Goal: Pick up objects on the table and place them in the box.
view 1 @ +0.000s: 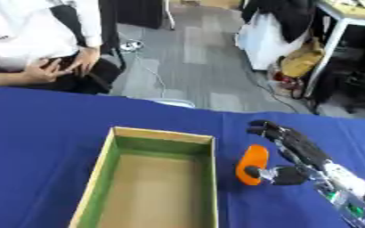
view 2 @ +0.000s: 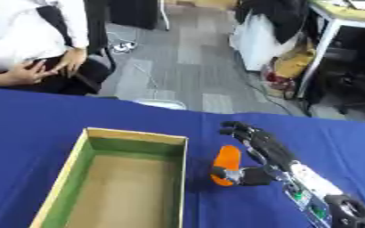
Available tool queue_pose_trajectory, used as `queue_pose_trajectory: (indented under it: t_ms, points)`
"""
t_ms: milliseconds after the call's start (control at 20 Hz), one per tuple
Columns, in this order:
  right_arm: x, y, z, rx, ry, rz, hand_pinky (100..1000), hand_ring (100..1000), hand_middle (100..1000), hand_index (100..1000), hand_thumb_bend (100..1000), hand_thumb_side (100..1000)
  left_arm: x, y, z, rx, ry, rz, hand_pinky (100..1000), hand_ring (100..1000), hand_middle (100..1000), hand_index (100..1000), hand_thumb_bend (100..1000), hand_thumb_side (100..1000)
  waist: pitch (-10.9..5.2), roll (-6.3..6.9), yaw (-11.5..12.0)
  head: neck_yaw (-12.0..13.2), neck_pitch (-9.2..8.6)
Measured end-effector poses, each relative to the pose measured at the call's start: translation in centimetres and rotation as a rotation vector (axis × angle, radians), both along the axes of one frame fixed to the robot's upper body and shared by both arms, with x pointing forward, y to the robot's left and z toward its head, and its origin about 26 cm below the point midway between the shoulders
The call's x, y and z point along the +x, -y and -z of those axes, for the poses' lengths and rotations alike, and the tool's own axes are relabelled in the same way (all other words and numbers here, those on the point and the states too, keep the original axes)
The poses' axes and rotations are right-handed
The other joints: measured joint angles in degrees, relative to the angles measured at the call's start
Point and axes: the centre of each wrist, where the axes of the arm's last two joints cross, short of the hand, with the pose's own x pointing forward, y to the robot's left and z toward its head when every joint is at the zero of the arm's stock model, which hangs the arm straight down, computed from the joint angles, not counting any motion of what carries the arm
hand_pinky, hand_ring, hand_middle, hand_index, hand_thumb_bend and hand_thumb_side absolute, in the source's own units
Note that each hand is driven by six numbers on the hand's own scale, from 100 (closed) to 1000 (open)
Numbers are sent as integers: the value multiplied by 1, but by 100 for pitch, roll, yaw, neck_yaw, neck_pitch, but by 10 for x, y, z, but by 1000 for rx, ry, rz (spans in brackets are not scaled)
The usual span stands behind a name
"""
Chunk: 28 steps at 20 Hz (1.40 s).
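a blue table (view 1: pixel 45 129) fills the lower part of the frame. on it, left of centre and running to the bottom edge, sits an open cardboard box (view 1: pixel 161 136) with green inner walls and a brown floor; nothing shows inside it.

just to the right of the box, near the middle of the frame, is an orange object (view 1: pixel 253 162), oblong and rounded, standing tilted with its upper end leaning to the right. whether its lower end touches the table cannot be told.

the right robot hand (view 1: pixel 298 153) comes in from the lower right corner. its black fingers (view 1: pixel 273 132) are stretched out toward the upper left, passing just right of the orange object, and its thumb (view 1: pixel 275 173) is in front of the object's lower end. the fingers are straight rather than curled, so the robot hand is spread open beside the object, not touching it. behind the hand, a silver and clear wrist (view 1: pixel 345 189) with green parts inside runs off the lower right edge.

the left robot hand does not show in either view.
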Motion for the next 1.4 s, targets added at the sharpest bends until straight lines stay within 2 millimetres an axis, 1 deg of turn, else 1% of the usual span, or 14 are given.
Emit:
queue_pose_trajectory:
  t_ms: [300, 500, 950, 1150, 1400]
  points:
    - [0, 6, 0, 3, 5, 26, 588, 737, 876, 882, 669, 1000, 0, 2, -1, -5, 1, 7, 1000, 939, 962, 983, 368, 888, 45, -22, 38, -83, -52]
    - [0, 9, 1, -1, 0, 40, 590, 738, 876, 882, 669, 1000, 0, 2, -1, -2, 0, 7, 1000, 939, 962, 983, 368, 890, 59, -22, 77, -109, -53]
    - [0, 16, 2, -22, -15, 73, 592, 737, 875, 885, 668, 1000, 0, 6, -2, -4, -1, 26, 1000, 939, 963, 982, 363, 897, 115, -31, 192, -303, -54]
    - [-1, 17, 4, -29, -28, 76, 586, 734, 877, 887, 670, 1000, 0, 6, -2, -3, -3, 31, 1000, 939, 963, 982, 360, 898, 159, -32, 217, -338, -62]
    - [-3, 19, 11, -37, -48, 84, 539, 719, 873, 891, 673, 1000, 0, 7, -2, 2, 3, 32, 1000, 939, 963, 982, 359, 898, 188, -31, 233, -356, -63]
